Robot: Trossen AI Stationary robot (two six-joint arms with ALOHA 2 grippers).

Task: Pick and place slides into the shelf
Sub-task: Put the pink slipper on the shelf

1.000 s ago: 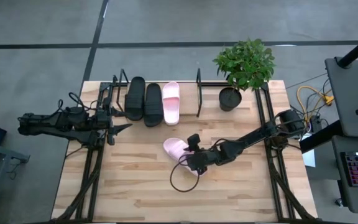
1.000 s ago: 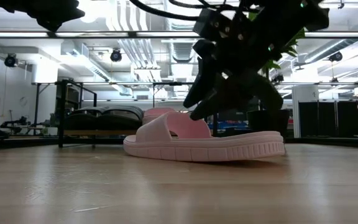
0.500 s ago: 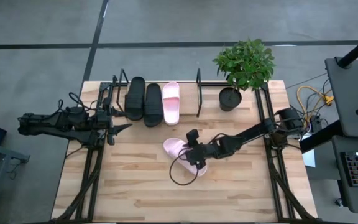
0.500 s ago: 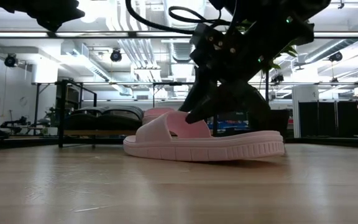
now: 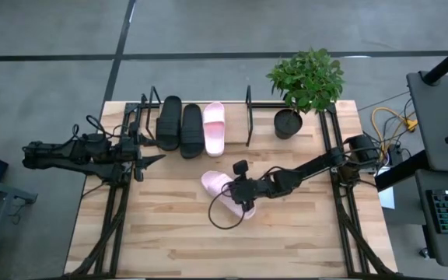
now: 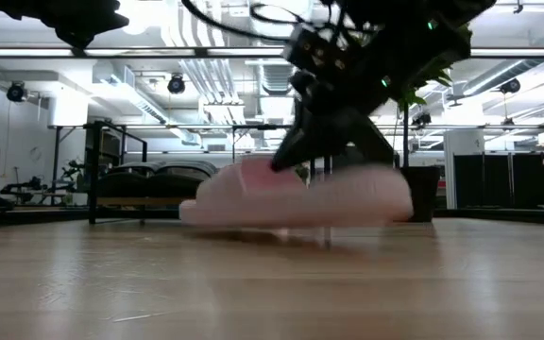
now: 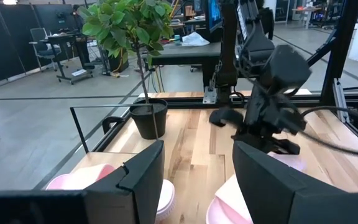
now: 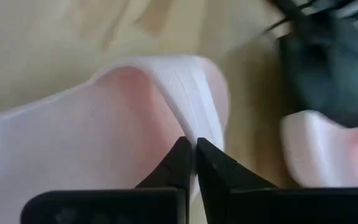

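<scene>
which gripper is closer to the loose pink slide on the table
Right. The right gripper is shut on the loose pink slide's strap; the left gripper waits apart near the shelf.

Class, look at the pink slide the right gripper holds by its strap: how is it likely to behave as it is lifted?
The pink slide probably hangs tilted, since the right gripper pinches only its thin strap. It looks light and foam-like, so it may flex or swing.
</scene>
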